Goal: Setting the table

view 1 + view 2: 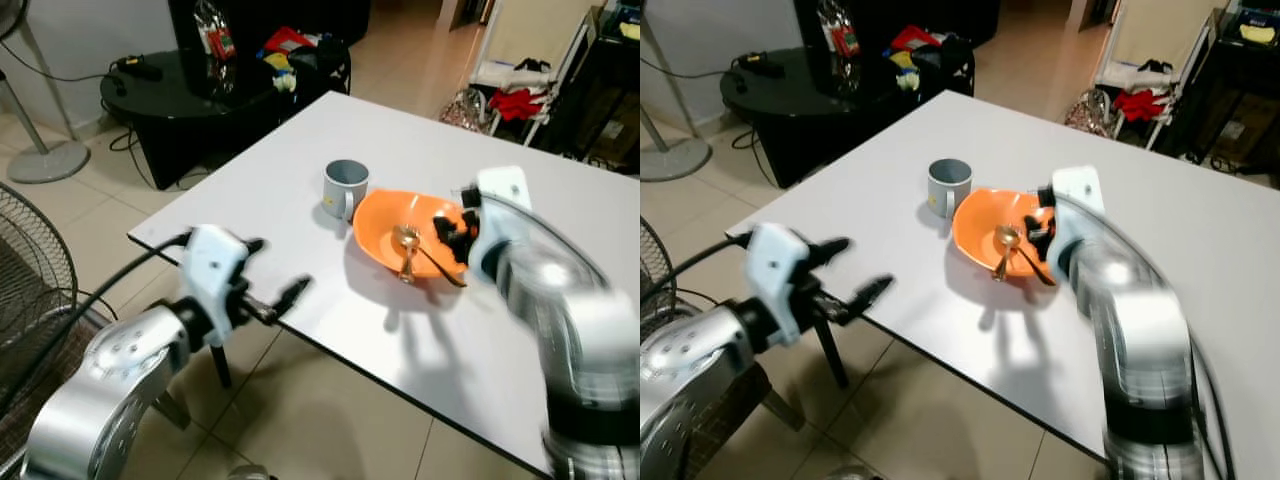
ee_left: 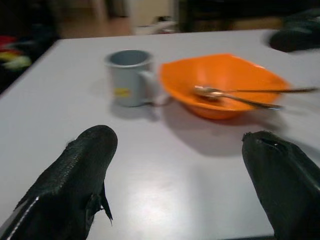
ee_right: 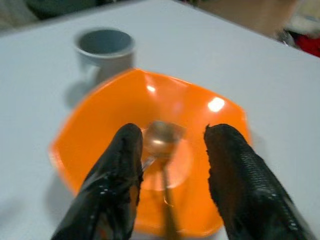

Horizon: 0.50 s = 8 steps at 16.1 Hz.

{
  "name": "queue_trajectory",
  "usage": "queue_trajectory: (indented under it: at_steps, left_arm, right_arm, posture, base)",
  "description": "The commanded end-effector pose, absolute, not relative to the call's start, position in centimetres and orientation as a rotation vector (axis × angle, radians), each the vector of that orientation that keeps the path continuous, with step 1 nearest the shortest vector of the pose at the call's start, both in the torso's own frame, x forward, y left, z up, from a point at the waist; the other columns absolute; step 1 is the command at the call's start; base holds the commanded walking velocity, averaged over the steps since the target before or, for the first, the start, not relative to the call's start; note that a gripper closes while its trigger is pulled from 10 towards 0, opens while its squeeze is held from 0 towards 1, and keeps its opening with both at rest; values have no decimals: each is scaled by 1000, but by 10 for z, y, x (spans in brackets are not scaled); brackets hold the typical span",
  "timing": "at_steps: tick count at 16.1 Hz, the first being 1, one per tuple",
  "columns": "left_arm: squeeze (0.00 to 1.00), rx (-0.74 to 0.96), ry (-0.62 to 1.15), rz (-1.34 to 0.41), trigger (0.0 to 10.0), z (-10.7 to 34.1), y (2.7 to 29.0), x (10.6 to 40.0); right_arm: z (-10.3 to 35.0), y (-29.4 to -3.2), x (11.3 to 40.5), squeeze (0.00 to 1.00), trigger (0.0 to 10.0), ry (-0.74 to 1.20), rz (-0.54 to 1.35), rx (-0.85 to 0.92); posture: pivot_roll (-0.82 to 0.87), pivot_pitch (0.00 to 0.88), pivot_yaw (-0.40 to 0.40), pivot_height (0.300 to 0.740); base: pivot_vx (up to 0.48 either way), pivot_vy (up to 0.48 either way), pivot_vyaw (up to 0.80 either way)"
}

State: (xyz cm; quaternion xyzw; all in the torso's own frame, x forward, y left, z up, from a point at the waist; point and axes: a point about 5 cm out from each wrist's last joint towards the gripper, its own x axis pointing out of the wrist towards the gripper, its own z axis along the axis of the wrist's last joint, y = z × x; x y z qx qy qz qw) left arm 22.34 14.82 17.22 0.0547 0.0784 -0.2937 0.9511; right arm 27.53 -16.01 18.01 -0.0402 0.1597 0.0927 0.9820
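A tiled floor runs under a white desk (image 1: 560, 250) set at an angle to the room, with a low black table (image 1: 160, 90) piled with clutter beyond its far corner, the base of a standing fan (image 1: 45, 160) near the wall, and a rack with red cloth (image 1: 520, 100) off to the far right. On the desk sits an orange bowl (image 1: 385, 235), wide and shallow with faceted sides, and just beside it, on the side toward the black table, stands a grey mug (image 1: 345, 187), upright, its handle turned toward the bowl. Inside the bowl lie two pieces of cutlery: a gold-coloured spoon (image 1: 407, 245) with its round head near the middle, and a second dark handle (image 1: 440, 265) crossing it and poking over the near rim.

The right claw (image 3: 172, 150) is held up in the air to the near right of the bowl, pointing toward it, its two black fingers (image 3: 117, 170) spread apart, not closed on anything; the tips do not touch the bowl, though that arm is blurred. The left claw (image 1: 275, 280) is held out at the near edge of the desk, well apart from the mug and bowl, fingers wide apart and empty, pointing across the bare tabletop toward them.
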Motion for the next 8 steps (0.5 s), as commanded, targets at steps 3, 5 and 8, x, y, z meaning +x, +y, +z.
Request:
queue_trajectory:
  at_steps: [3, 5, 8]
  left_arm:
    - [0, 125, 129, -554, 10000, 171, 145, 216]
    - [0, 141, 105, -522, 10000, 170, 144, 216]
    - [0, 115, 94, -400, 10000, 169, 153, 211]
  right_arm:
    - [190, -140, 257, 1000, 10000, 149, 395, -26]
    - [188, -134, 249, 1000, 10000, 109, 457, -77]
    - [180, -128, 232, 1000, 10000, 87, 506, -67]
  posture:
    - [92, 0, 21, 740]
    - [90, 0, 24, 740]
    - [90, 0, 16, 740]
  base:
    - [0, 0, 0]
    - [0, 0, 0]
    - [0, 0, 254]
